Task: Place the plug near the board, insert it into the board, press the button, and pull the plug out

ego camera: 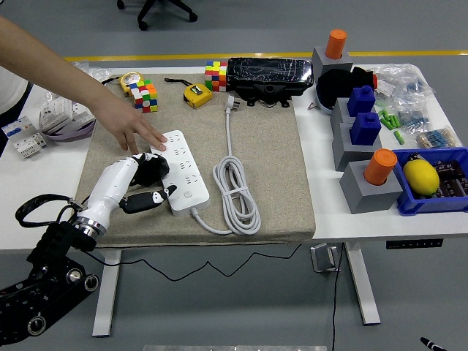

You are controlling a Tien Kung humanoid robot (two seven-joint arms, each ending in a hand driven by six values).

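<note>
Fingers (157,191) rest beside white board (184,179), plug (230,104) unplugged

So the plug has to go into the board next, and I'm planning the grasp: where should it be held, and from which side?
Grip the plug by its white body, across the two sides, coming from above. It lies flat on the mat near the far edge, prongs seemingly pointing away and cable trailing toward the power strip, so both ends are poor holds.

The robot's left hand (146,183) is showing black fingers and a glossy white forearm shell (110,191); behind it, black arm links with round silver screws and a looping black cable (40,203). The person's forearm (66,80) is showing bare skin.
</note>
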